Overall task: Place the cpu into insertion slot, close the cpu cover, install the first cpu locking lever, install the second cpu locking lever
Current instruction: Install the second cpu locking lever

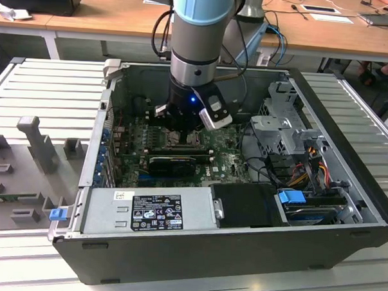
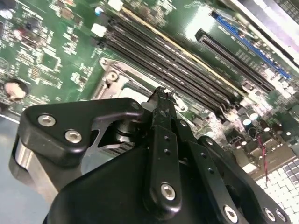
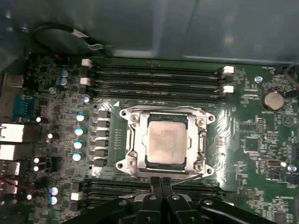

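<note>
— One chip, that's all this fuss is about? Where is it?

— Centre of the first wrist view: the cpu (image 3: 165, 142), a small flat square with a pale silvery-beige metal face, already lies in the insertion slot (image 3: 131, 144), the square socket with the silvery rim. The cpu cover (image 3: 202, 140), a thin silvery frame plate with a cut-out middle, looks laid down around it, the chip showing through the opening.

— And the gripper?

— Low in that frame, the black gripper (image 3: 161, 183), fingers drawn together to a narrow point with nothing between them. The tip sits at the socket's lower edge, touching or almost touching a thin silvery locking lever (image 3: 180, 175) that runs along that side.

— So it's on the lever now?

— I'd judge so. To do it well, push along the wire's length and down, keeping the tip on the lever and off the green circuit board (image 3: 261, 154) and the long black memory slots (image 3: 154, 77) nearby.

— Anything from outside?

— In the exterior view the grey and blue robot arm (image 1: 197, 36) reaches straight down into the open black computer case (image 1: 241, 247), mid-frame.
</note>
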Robot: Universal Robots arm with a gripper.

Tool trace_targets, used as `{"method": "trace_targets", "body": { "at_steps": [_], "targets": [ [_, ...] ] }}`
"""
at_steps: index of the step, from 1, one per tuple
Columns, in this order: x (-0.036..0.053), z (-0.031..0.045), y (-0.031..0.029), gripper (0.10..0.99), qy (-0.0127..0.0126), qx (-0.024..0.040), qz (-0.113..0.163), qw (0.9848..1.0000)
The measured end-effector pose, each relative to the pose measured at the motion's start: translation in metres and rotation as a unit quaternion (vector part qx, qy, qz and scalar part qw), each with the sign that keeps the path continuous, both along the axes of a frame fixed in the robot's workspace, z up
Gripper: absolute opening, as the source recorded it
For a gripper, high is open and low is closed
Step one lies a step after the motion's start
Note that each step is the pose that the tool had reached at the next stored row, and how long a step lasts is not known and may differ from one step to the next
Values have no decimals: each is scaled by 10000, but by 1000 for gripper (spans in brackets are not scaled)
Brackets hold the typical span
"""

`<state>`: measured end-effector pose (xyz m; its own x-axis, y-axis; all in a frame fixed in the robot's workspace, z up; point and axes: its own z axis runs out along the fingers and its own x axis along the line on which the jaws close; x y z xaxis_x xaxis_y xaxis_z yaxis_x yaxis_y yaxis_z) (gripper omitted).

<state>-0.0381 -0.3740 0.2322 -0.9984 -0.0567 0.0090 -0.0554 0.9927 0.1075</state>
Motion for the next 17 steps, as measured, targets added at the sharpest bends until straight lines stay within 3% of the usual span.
{"method": "trace_targets", "body": {
  "at_steps": [4, 9, 14, 17],
  "targets": [
    [-27, -97, -5, 102, 1, 24, 45, 10000],
    [-52, -99, -56, 102, 0, 218, 48, 9998],
    [-96, -99, -124, 102, -1, 294, 48, 9996],
    [-189, -99, -159, 102, -1, 364, 49, 9993]
  ]
}}
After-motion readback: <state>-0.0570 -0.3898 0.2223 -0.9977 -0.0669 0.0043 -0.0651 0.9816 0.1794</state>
